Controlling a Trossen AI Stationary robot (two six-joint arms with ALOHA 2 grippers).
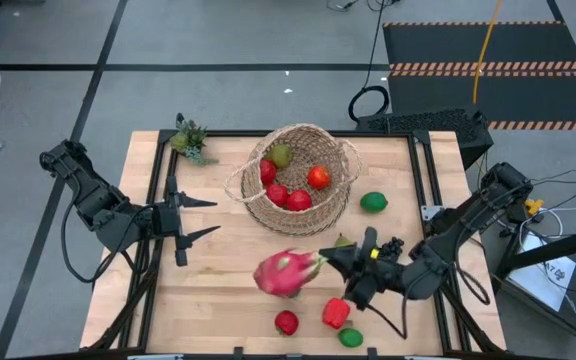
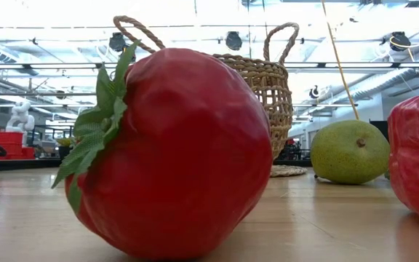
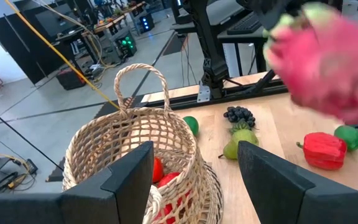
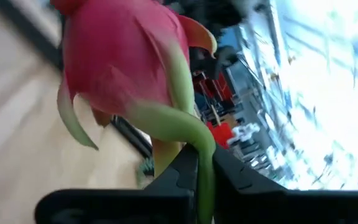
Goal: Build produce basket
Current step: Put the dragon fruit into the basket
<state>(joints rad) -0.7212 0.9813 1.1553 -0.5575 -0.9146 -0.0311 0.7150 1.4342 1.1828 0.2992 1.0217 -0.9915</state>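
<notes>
Dragonfruit (image 1: 286, 272), pink and leafy, seemingly clamped by right gripper (image 1: 330, 262) beside woven basket (image 1: 340, 205); left gripper (image 1: 200, 217) fingers apart.

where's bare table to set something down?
Bare wood between the left claw and the dragonfruit, down to the near edge. Crowded: right claw, red pepper and limes near right; basket fills the far middle.

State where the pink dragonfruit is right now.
In the high view the dragonfruit sits mid-table, held by the right claw, just in front of the basket.
</notes>
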